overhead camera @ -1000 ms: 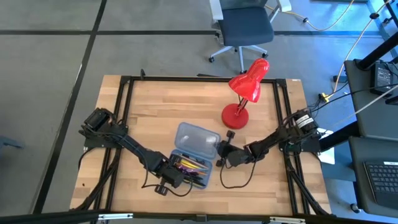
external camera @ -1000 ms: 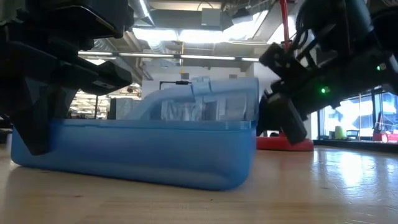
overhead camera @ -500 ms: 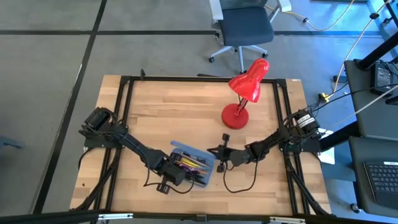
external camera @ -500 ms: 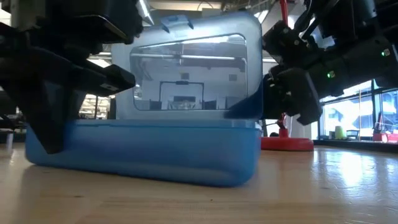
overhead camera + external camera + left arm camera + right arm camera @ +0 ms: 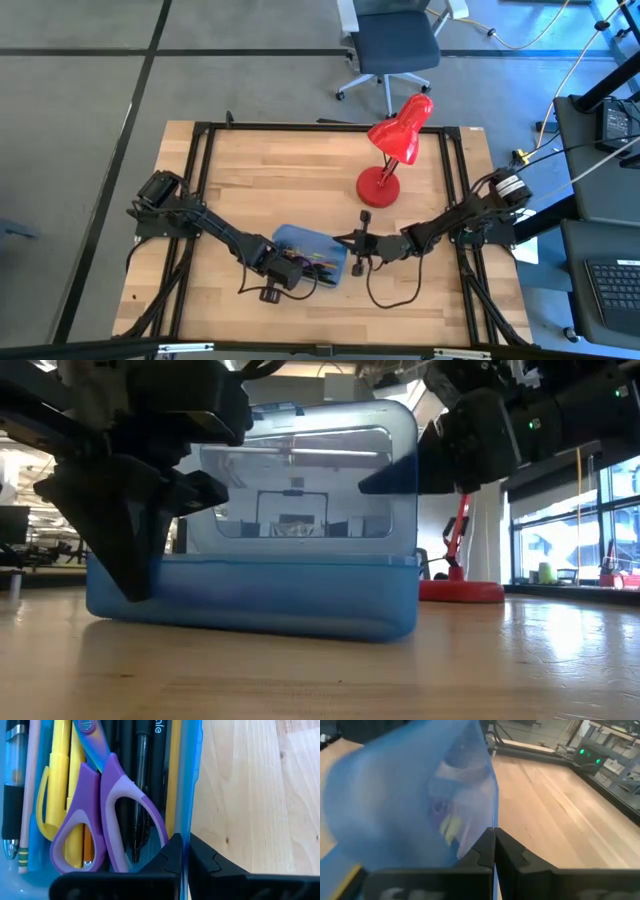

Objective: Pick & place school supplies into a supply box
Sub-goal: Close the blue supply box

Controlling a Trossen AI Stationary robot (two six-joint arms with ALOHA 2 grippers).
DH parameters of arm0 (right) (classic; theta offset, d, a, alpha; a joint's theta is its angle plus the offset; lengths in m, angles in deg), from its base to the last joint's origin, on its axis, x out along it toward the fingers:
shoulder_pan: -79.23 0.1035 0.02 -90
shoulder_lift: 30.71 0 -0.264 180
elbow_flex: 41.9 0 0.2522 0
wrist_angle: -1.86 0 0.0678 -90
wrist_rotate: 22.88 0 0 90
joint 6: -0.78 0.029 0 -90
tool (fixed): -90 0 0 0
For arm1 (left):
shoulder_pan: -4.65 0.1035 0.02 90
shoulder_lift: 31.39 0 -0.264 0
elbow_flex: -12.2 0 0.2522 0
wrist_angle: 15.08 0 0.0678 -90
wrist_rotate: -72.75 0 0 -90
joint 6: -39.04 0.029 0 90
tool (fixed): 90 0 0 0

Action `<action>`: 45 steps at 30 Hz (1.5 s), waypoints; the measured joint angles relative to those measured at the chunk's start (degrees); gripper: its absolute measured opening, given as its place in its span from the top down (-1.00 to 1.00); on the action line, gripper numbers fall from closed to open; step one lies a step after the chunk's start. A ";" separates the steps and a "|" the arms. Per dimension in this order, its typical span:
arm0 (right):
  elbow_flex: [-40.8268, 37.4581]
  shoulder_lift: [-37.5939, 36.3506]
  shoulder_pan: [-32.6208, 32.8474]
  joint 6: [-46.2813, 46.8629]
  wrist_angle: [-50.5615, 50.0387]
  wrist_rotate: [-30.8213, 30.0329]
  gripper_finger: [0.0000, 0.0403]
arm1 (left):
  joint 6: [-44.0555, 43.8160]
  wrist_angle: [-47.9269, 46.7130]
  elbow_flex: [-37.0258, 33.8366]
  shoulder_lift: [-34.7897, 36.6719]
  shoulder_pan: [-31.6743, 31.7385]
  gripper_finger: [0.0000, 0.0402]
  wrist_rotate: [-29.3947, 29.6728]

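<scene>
Change: since a second ago I am seeing the hinged lid (image 5: 300,470) swinging from laid-back to upright, now tipping over the tray, and the case sliding slightly toward the back of the table.
Case: the flat translucent blue plastic pencil case (image 5: 303,260) is sitting near the table's front edge, between the two grippers, well apart from the red desk lamp (image 5: 395,145).
Contents: the small purple-handled scissors (image 5: 102,815), yellow pens (image 5: 62,780) and black pens (image 5: 142,780) are lying lengthwise inside the tray.
Left gripper: the left gripper (image 5: 275,275) is pinching the case's side wall, fingers (image 5: 170,857) nearly closed with only the thin blue wall between them.
Right gripper: the right gripper (image 5: 357,248) is gripping the lid's edge, fingers (image 5: 482,850) almost together on the plastic.
Step, my judgement: I am closing the lid; packing appears finished.
Risk: the lid may be coming down on the left fingers straddling the wall, jamming the closure or flexing the hinge.
Risk: pushing sideways could be dragging the light case out of the left pinch.
</scene>
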 joint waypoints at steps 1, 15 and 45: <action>0.00 -0.29 0.00 -0.03 -0.14 0.27 0.96 | -0.31 -0.02 0.00 0.03 0.00 0.98 0.02; -0.02 -0.54 -0.04 0.21 -1.00 2.84 0.96 | 1.76 -4.61 5.24 0.11 -0.02 0.67 1.42; 0.94 -0.49 0.21 0.59 0.28 12.52 0.96 | -23.11 -8.08 15.93 0.23 -8.35 0.68 -17.71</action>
